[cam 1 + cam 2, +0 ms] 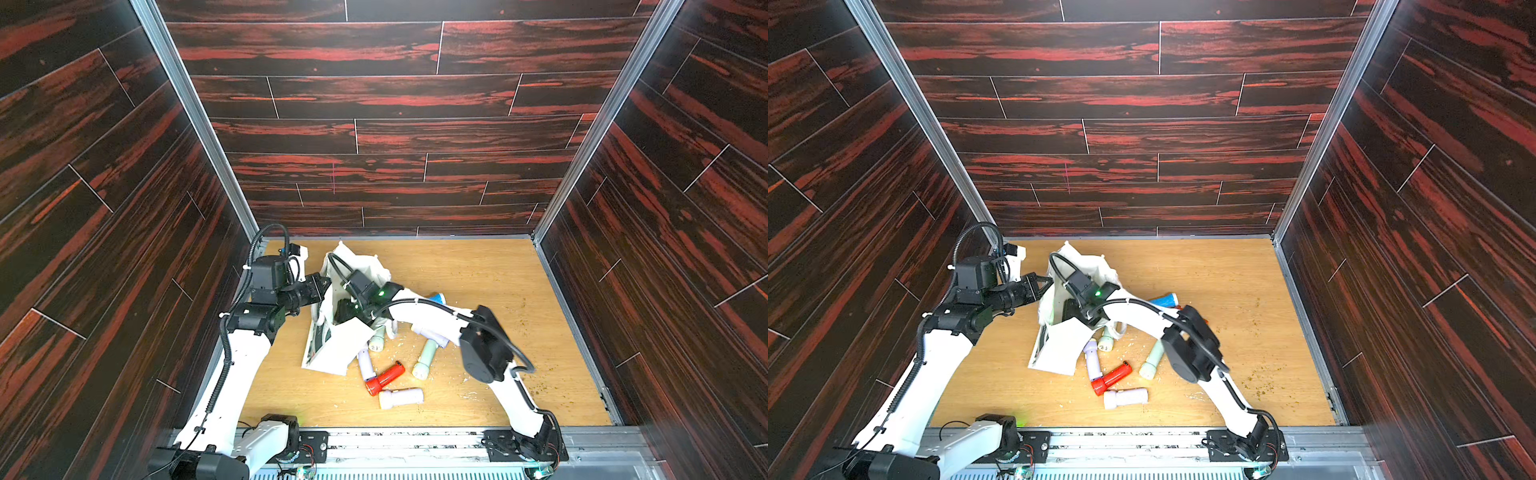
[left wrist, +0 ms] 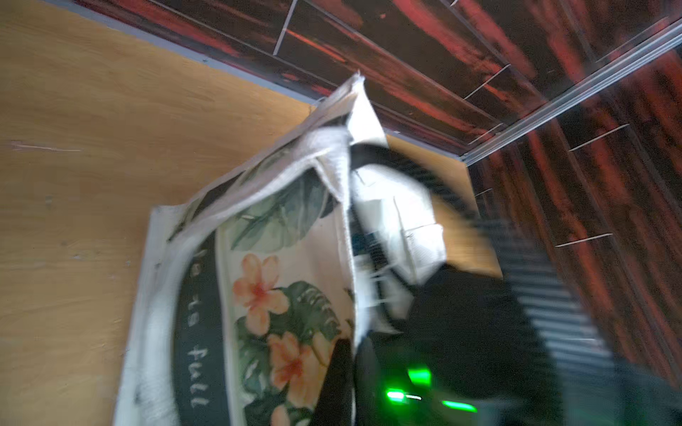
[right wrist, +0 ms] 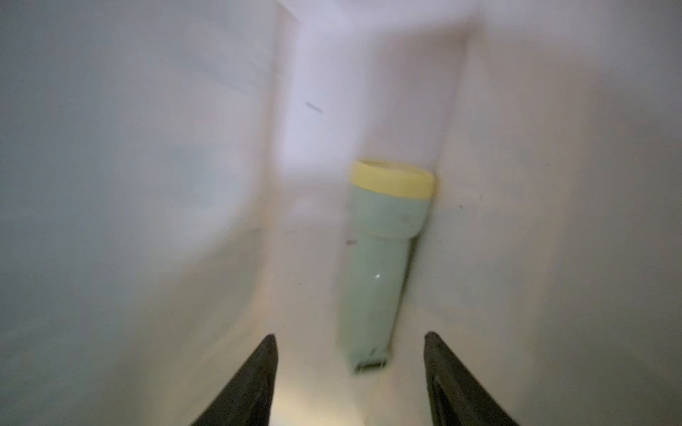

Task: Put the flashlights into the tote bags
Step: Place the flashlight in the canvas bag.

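Dark red-grained panels wall in the oak counter (image 1: 478, 270). Left gripper (image 1: 323, 286), clamped on the rim of the tote bag (image 1: 361, 264) at frame centre, should hold that mouth wide. Right gripper (image 3: 350, 335) stands open inside the bag. The green flashlight (image 3: 383, 258) lies free ahead of it, so back straight out without snagging cloth.

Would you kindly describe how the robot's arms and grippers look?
The left arm and right arm have white links, bulky black joints and black ribbed cables. The right gripper has dark tapered fingers; a green light glows near its wrist.
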Action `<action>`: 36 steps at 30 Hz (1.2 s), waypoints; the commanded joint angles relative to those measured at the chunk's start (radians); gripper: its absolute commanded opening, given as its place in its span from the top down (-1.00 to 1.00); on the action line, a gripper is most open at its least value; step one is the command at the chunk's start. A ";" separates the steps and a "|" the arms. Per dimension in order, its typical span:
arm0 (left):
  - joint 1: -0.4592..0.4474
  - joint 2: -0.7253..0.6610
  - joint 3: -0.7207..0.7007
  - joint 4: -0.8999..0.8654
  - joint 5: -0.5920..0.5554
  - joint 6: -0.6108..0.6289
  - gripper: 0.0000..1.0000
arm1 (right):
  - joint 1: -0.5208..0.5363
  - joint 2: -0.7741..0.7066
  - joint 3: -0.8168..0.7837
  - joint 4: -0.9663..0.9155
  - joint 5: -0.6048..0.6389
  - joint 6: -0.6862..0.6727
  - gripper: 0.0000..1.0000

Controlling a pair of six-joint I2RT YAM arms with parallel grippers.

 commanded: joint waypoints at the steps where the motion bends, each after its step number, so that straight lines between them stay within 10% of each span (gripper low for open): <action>1: -0.004 0.001 0.060 -0.075 -0.072 0.063 1.00 | 0.000 -0.196 -0.008 0.067 0.024 -0.113 -0.28; 22: -0.019 0.170 0.317 -0.344 -0.392 0.188 1.00 | -0.250 -0.858 -0.777 -0.052 0.223 -0.348 -0.26; 36: -0.135 0.220 0.355 -0.416 -0.536 0.181 1.00 | -0.528 -0.696 -0.817 -0.079 0.139 -0.568 -0.29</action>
